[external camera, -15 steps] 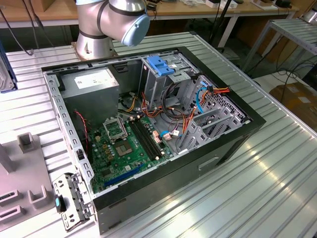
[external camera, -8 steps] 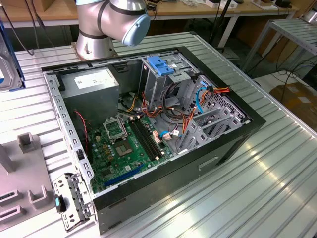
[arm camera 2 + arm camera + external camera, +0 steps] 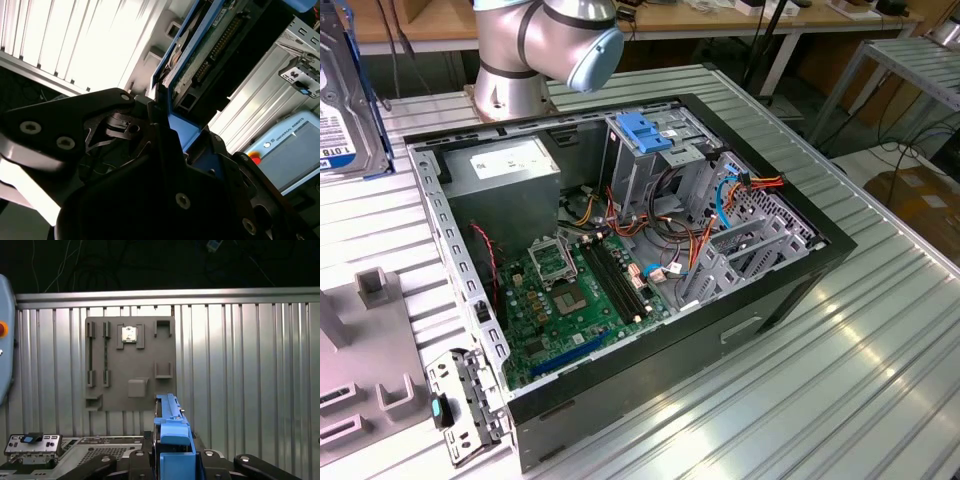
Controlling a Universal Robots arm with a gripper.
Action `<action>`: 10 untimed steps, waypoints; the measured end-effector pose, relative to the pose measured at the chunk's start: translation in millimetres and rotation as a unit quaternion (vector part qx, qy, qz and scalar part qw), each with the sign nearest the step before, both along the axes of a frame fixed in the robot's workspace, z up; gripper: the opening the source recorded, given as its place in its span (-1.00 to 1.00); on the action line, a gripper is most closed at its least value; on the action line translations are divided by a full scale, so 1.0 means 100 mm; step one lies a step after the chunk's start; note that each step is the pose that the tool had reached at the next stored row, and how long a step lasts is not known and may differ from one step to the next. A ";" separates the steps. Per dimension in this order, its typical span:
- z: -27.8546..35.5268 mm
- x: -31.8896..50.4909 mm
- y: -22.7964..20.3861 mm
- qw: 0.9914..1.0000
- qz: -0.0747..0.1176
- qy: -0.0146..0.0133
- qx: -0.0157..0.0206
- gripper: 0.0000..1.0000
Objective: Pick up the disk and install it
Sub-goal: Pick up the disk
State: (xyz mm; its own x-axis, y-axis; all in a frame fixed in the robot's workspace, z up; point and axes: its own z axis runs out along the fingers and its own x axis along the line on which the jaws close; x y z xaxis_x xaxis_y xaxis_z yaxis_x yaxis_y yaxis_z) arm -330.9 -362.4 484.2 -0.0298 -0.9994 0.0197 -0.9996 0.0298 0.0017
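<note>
The jaws are closed on the disk (image 3: 210, 47), clamping the blue carrier frame that edges it. In the second wrist view the black jaws press the frame from both sides, and the disk's circuit-board face shows beyond them. In the first wrist view the disk (image 3: 172, 432) stands on edge between the jaws, with its blue frame uppermost.

In the exterior view the disk (image 3: 342, 100) hangs in the air outside the open computer case (image 3: 790, 290). It is well off the case's power-supply corner, toward the exterior view's left, with its white-and-blue label facing the camera. It touches neither the case nor the ribbed metal bench (image 3: 840, 400) under the case.

The arm (image 3: 550, 40) rises from its base just behind the case's far wall. Inside the case, the grey power supply box (image 3: 510, 170) fills the far corner. The green motherboard (image 3: 575, 290) lies on the case floor. The metal drive cage (image 3: 650, 170), topped by a blue latch (image 3: 640, 135), stands against the far wall beside the power supply.

A grey fixture plate (image 3: 360, 390) with raised blocks lies on the bench beside the case, toward the exterior view's left. In the first wrist view this plate (image 3: 130, 365) lies flat, well below the held disk. A small metal bracket with a blue clip (image 3: 470, 400) sits just at the case's near corner.
</note>
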 end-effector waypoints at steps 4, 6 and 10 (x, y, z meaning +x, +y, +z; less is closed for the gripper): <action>0.000 0.082 0.000 1.000 0.000 0.000 0.000 -0.26; 0.000 0.116 0.000 1.000 0.000 0.000 0.000 -0.26; 0.000 0.192 0.000 1.000 0.000 0.000 0.000 -0.26</action>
